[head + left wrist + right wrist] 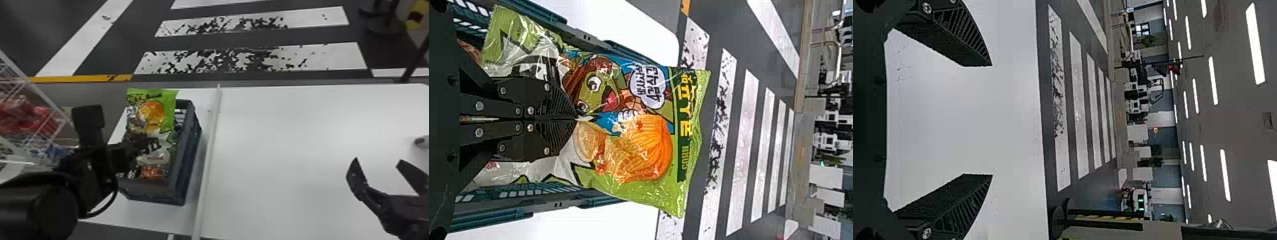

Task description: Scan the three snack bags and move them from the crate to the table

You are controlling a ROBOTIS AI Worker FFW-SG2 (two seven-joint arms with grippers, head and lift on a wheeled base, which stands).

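White table (pixel 287 127), striped floor (pixel 229 40) at twelve o'clock. At nine, the left gripper (pixel 129 156) pinches a green bag (pixel 153 111) at the crate (pixel 185 166); at four, the right gripper (pixel 378 162) gapes wide.

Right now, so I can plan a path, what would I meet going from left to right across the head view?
Red packets → crate with a green snack bag → white strip on the table → open right gripper.
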